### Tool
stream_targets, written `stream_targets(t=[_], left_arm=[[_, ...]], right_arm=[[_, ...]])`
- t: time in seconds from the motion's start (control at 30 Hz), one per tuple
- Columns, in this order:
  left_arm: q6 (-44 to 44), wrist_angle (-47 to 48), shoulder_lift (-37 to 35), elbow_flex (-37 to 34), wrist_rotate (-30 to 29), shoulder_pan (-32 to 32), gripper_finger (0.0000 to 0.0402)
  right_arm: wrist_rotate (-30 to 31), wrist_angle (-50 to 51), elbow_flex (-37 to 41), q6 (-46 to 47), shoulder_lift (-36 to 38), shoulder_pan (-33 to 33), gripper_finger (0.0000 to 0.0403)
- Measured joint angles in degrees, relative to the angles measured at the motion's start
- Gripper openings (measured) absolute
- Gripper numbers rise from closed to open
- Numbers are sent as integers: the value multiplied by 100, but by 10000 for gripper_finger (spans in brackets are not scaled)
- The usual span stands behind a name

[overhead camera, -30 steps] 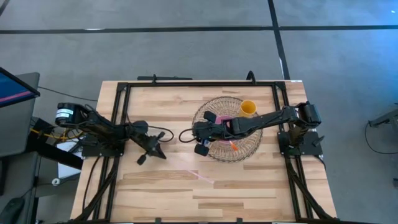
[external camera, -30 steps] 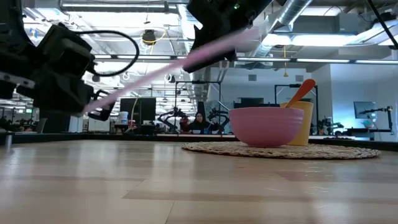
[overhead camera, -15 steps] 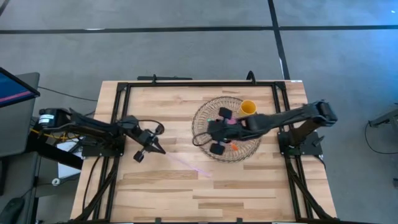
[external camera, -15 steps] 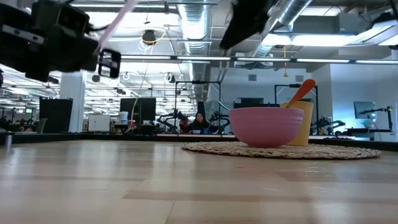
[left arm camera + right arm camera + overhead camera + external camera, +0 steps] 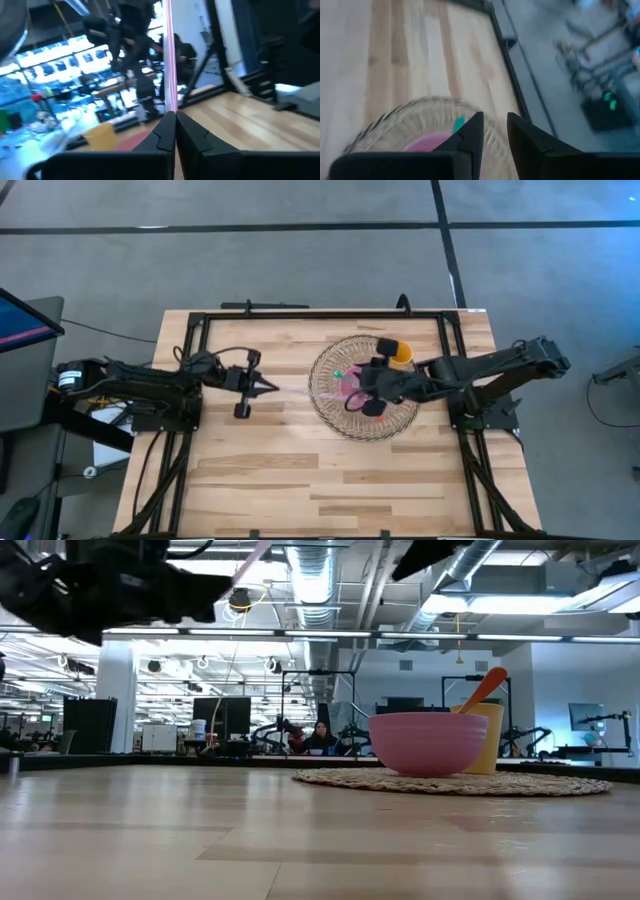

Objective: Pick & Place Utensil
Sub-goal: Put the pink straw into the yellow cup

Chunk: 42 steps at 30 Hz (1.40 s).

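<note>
In the high view the left gripper (image 5: 262, 387) sits left of centre, above the wooden table (image 5: 300, 480), clamped shut on a thin pink utensil (image 5: 168, 60). From above the utensil is only a faint streak; the left wrist view shows it rising between the closed fingers, its top end cut off by the frame edge. The right gripper (image 5: 368, 392) hangs over the woven mat (image 5: 330, 412) right of centre, partly covering the pink bowl (image 5: 428, 743); its fingers (image 5: 470, 135) stand apart with nothing between them. A yellow cup (image 5: 399, 353) stands just beside the bowl, an orange utensil (image 5: 484, 687) poking from the bowl.
</note>
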<state>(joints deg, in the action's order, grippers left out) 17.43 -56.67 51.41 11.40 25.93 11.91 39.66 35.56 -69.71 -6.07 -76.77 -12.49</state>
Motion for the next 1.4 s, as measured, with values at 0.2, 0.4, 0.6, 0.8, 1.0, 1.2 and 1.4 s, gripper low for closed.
stream_targets(t=[0.2, 0.4, 0.6, 0.8, 1.0, 1.2, 1.4], left_arm=[[359, 6, 327, 447, -148, 424, 8], [332, 21, 613, 526, -186, 791, 9], [332, 14, 985, 526, -198, 993, 6], [330, -43, 1109, 526, -205, 998, 9], [312, -75, 1092, 526, -209, 974, 8], [312, -385, 1092, 526, -215, 974, 7], [312, -430, 1090, 526, -237, 974, 8]], right_arm=[[-804, -2324, 968, -1359, 87, 501, 79], [-792, -2519, 1385, -1526, 560, 802, 79], [-1030, -1593, 1383, -755, 1524, 820, 79], [-1435, -3082, 2491, -1129, 2270, 826, 79], [-1641, -7146, 4103, -2261, 2610, 1129, 79], [-2047, -8410, 4495, -1709, 2463, 1466, 79], [-2235, -8429, 4496, -1371, 2082, 1578, 79]])
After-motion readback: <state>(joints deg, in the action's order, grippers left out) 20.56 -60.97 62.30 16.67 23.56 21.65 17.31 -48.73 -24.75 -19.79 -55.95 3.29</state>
